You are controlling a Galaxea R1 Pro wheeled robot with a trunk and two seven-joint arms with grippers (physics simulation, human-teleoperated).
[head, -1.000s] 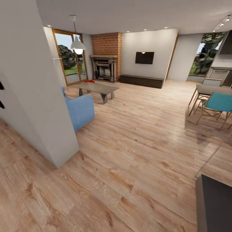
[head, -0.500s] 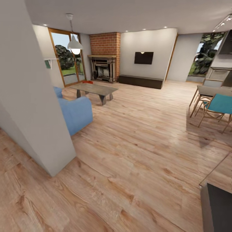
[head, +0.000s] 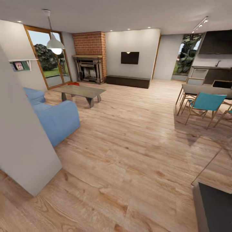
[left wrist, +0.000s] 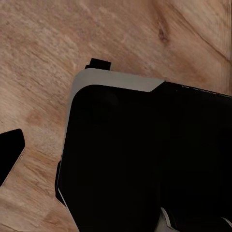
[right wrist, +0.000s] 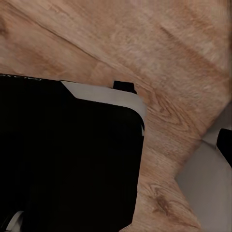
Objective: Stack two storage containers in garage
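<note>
Hand state cannot be told for either arm. What may be a red-orange storage container is glimpsed on the far tabletop [head: 80,91] at about eleven o'clock, well apart across the wood floor [head: 129,145].

No legible text, labels, brands or numbers anywhere in the views. Small framed pictures on the wall shelf [head: 20,61] near the glass doors carry no readable marks, possibly because they are too small and blurred. The wall-mounted TV [head: 130,57] is dark, with no logo readable on it.
</note>
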